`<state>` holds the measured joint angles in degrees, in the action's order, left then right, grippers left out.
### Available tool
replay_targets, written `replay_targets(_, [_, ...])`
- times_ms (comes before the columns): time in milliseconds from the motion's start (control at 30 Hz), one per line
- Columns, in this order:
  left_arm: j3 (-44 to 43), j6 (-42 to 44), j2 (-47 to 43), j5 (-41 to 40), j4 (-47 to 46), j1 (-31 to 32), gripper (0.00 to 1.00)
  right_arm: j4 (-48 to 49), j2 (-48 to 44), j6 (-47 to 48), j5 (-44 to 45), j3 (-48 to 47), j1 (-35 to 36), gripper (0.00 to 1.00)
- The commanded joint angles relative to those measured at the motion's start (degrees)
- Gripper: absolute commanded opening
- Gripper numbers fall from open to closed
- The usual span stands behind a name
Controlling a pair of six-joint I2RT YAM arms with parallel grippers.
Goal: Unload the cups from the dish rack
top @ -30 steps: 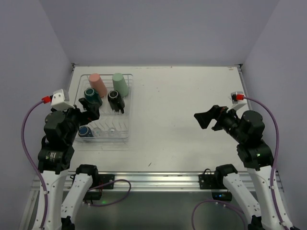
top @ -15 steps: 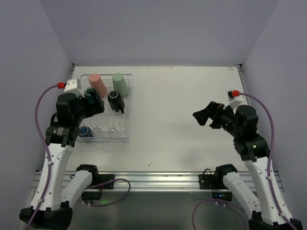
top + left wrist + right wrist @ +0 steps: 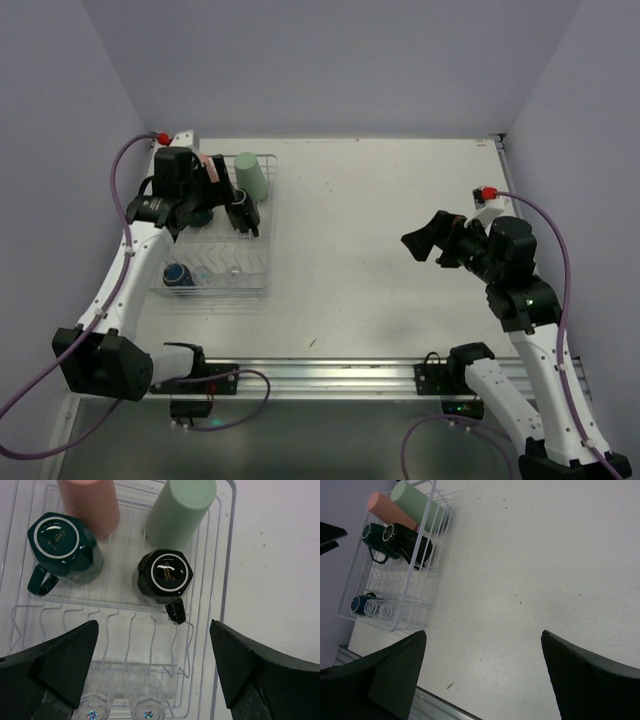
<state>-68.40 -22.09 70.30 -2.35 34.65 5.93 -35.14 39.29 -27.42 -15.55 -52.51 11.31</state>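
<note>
Wire dish rack [image 3: 226,580] holds pink, mint, teal, black cups [image 3: 165,575]; left tool [image 3: 154,630], right tool [image 3: 482,635] gape empty

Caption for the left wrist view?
Open left claw over dish rack: teal mug, black mug, pink tumbler, mint tumbler.

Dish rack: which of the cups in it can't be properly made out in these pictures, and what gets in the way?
- Top view: the left arm covers most of the pink cup and teal mug in the dish rack.
- Left wrist view: the top edge cuts off the pink cup and green cup. The bottom edge cuts the clear glasses. The left end effector covers the small blue cup's corner.
- Right wrist view: the glasses are too small to count.
</note>
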Motion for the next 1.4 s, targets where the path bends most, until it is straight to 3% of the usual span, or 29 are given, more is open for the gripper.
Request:
replay_targets(0, [-5.2, -0.6, 2.3, -3.3, -2.2, 2.8, 0.96, 0.6, 0.8, 1.0, 0.4, -2.2, 0.1, 0.99])
replay_targets(433, [-14.9, -4.5, 17.8, -15.0, 2.2, 8.3, 0.97, 1.6, 1.6, 1.3, 1.4, -0.8, 0.2, 0.99])
replay_targets(700, [-21.4, -3.9, 26.9, -17.3, 5.9, 9.4, 0.98, 1.6, 1.5, 1.7, 2.5, -0.2, 0.2, 0.99])
replay_targets(1367, [-19.9, -4.7, 30.9, -18.7, 7.2, 10.2, 1.00, 2.1, 0.9, 1.8, 2.9, 1.4, 0.1, 0.99])
